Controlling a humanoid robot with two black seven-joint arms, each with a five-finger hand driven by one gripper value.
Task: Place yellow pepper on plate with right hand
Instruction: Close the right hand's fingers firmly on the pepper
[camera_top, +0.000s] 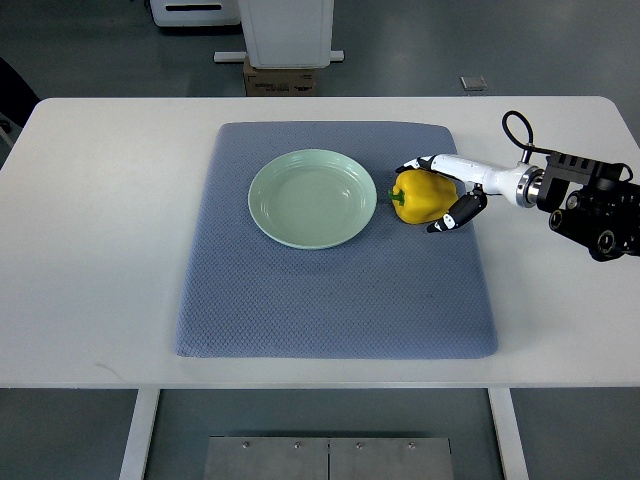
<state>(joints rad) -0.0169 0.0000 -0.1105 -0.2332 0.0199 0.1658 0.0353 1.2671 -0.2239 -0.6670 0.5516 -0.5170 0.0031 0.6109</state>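
One yellow pepper (422, 196) lies on the blue mat (330, 280), just right of the single green plate (312, 198) and not touching it. The right hand (446, 192), reaching in from the right edge, wraps its fingers (455, 213) around the pepper. The mat's near half and the white table (90, 250) lie open

The yellow pepper (422, 197) looks smooth and shiny. The green plate (312, 198) is smooth and a bit glossy. The blue mat (335, 290) is bumpy cloth. The white table (90, 250) looks smooth and matt. The right hand (447, 195) is white and black plastic.
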